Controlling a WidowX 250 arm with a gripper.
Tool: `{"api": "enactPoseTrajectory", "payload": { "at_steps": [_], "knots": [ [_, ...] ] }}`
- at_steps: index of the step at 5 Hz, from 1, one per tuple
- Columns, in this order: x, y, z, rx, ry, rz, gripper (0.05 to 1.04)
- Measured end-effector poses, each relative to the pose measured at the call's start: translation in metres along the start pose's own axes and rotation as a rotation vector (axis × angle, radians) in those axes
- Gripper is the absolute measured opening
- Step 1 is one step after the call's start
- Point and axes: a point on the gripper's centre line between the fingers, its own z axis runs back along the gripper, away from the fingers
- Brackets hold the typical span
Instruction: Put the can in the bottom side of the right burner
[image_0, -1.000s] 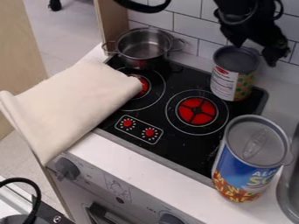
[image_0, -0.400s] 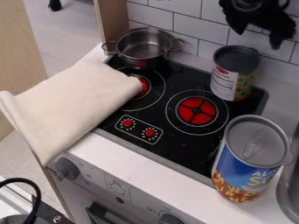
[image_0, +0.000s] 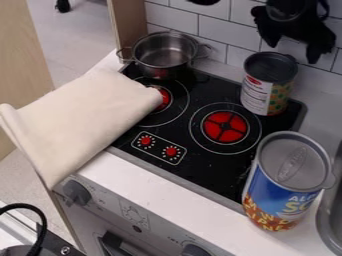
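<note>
The black gripper (image_0: 292, 53) hangs at the upper right of the camera view, its fingers spread wide over the small can (image_0: 270, 82); whether they touch its rim cannot be told. That can stands upright on the cooktop (image_0: 217, 172), behind and to the right of the right burner (image_0: 225, 126), near the cooktop's back right edge and the tiled wall (image_0: 230, 35). Its label has a red mark, a white panel of small print and a green-and-yellow pattern. Black glass separates the burner's lower side from the front edge. The large can (image_0: 280, 195) stands upright near the front right corner, beside the sink rim (image_0: 325, 220), its blue label bearing big pale and yellow letters above orange-red ones. The metal pot (image_0: 165, 57) sits at the back left, and cream cloth (image_0: 80, 120) overlaps the left burner (image_0: 163, 100) and the cooktop's left edge.
</note>
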Motion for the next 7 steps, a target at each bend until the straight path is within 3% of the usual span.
{"api": "enactPoseTrajectory", "payload": {
  "at_steps": [1, 3, 5, 7],
  "knots": [
    [-0.006, 0.007, -0.001, 0.059, 0.004, 0.034, 1.0],
    [-0.014, 0.016, 0.005, 0.13, 0.121, 0.182, 1.0],
    [-0.026, 0.025, 0.008, 0.145, 0.167, 0.276, 1.0],
    [-0.044, 0.027, 0.011, 0.141, 0.204, 0.259, 1.001]
  ]
}}
